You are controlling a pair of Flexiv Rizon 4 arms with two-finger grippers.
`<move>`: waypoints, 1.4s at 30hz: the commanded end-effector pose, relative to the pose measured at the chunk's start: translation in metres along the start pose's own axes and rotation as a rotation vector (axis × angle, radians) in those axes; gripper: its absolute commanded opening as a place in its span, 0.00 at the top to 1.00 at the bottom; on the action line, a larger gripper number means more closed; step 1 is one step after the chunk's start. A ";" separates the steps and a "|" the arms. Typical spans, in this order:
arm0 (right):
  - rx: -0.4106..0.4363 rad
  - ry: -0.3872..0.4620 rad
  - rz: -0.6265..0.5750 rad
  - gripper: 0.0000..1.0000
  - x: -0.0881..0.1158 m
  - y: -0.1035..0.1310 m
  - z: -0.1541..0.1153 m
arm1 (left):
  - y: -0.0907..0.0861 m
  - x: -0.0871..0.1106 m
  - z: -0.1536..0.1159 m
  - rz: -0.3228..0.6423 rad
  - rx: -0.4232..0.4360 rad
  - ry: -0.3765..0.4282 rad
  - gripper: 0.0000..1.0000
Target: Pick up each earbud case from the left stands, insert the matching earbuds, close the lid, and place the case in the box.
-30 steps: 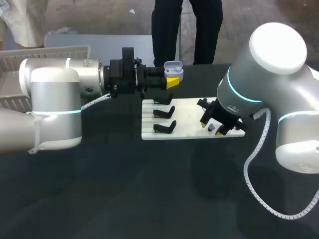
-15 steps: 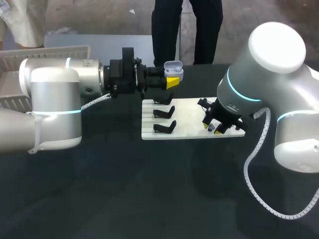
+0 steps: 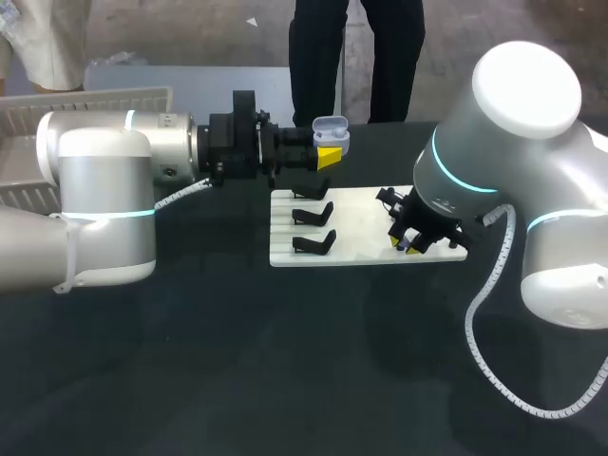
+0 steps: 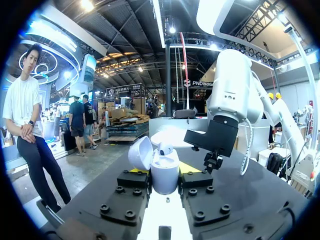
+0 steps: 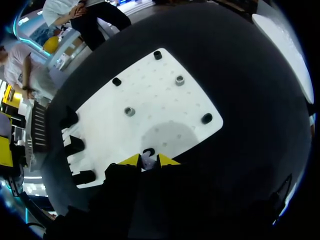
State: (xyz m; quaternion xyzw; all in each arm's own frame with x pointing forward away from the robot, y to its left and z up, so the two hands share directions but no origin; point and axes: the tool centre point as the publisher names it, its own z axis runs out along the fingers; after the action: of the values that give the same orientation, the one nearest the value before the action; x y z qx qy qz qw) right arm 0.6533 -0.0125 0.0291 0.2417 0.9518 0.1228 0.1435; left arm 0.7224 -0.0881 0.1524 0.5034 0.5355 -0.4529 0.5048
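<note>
Left gripper (image 3: 326, 155), head view: is clamping the earbud case (image 3: 331, 128) from two sides, holding it in the air beyond the far edge of the white board (image 3: 356, 214). The right gripper (image 3: 407, 245) is sitting low over the board's near right part, well apart from the case. Three black stands (image 3: 313, 214) are lining the board's left side, no case showing on them.

Left wrist view: the case (image 4: 164, 177) is sitting upright between the left gripper (image 4: 163, 170) fingers. It is showing pale, rounded and glossy, its lid (image 4: 140, 152) hanging open to one side and a seated earbud (image 4: 166, 148) poking from one well. It is likely handling as light, hard-shelled and slippery. The low hold on the body is probably suiting it best, leaving hinge and lid free.

Right wrist view: the right gripper (image 5: 148, 161) is pinching a loose earbud (image 5: 148, 162) at the board's (image 5: 150, 100) near edge. This piece is looking tiny and smooth, probably squirting out under hard pressure.
</note>
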 end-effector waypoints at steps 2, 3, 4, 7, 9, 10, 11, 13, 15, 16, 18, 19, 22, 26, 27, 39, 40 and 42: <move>0.004 0.002 -0.004 1.00 -0.002 0.002 -0.012 | -0.001 0.001 0.000 0.004 -0.004 -0.006 1.00; 0.019 0.013 -0.003 1.00 -0.003 0.002 -0.016 | -0.001 0.001 0.000 0.004 -0.004 -0.006 1.00; 0.025 0.018 -0.008 1.00 -0.003 0.002 -0.019 | -0.001 0.001 0.000 0.004 -0.004 -0.006 1.00; 0.032 0.022 -0.038 1.00 -0.001 0.005 -0.034 | -0.001 0.001 0.000 0.004 -0.004 -0.006 1.00; 0.040 0.044 -0.062 1.00 -0.001 0.007 -0.046 | -0.001 0.001 0.000 0.004 -0.004 -0.006 1.00; 0.027 0.044 -0.073 1.00 0.000 0.008 -0.051 | -0.001 0.001 0.000 0.004 -0.004 -0.006 1.00; 0.035 0.057 -0.091 1.00 0.000 0.009 -0.058 | -0.001 0.001 0.000 0.004 -0.004 -0.006 1.00; 0.019 0.080 -0.158 1.00 0.002 0.014 -0.071 | -0.001 0.001 0.000 0.004 -0.004 -0.006 1.00; 0.047 0.097 -0.255 1.00 0.005 0.019 -0.084 | -0.001 0.001 0.000 0.004 -0.004 -0.006 1.00; 0.051 0.119 -0.304 1.00 0.007 0.021 -0.091 | -0.001 0.001 0.000 0.004 -0.004 -0.006 1.00; 0.061 0.133 -0.398 1.00 0.013 0.026 -0.103 | -0.001 0.001 0.000 0.004 -0.004 -0.006 1.00; 0.066 0.154 -0.440 1.00 0.015 0.028 -0.108 | -0.001 0.001 0.000 0.004 -0.004 -0.006 1.00; 0.102 0.180 -0.578 1.00 0.026 0.033 -0.123 | -0.001 0.001 0.000 0.004 -0.004 -0.006 1.00; 0.118 0.231 -0.728 1.00 0.039 0.037 -0.137 | -0.001 0.001 0.000 0.004 -0.004 -0.006 1.00; 0.131 0.228 -0.752 1.00 0.042 0.037 -0.140 | -0.001 0.001 0.000 0.004 -0.004 -0.006 1.00; 0.112 0.225 -1.061 1.00 0.066 0.052 -0.170 | -0.001 0.001 0.000 0.004 -0.004 -0.006 1.00; 0.109 0.227 -1.077 1.00 0.068 0.053 -0.172 | -0.001 0.001 0.000 0.004 -0.004 -0.006 1.00; 0.107 0.220 -1.088 1.00 0.070 0.055 -0.173 | -0.001 0.001 0.000 0.004 -0.004 -0.006 1.00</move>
State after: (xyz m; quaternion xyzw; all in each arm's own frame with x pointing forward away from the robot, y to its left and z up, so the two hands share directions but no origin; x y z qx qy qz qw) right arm 0.5601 0.0378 0.1876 -0.2697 0.9592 0.0124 0.0842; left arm 0.7224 -0.0881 0.1524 0.5034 0.5355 -0.4529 0.5047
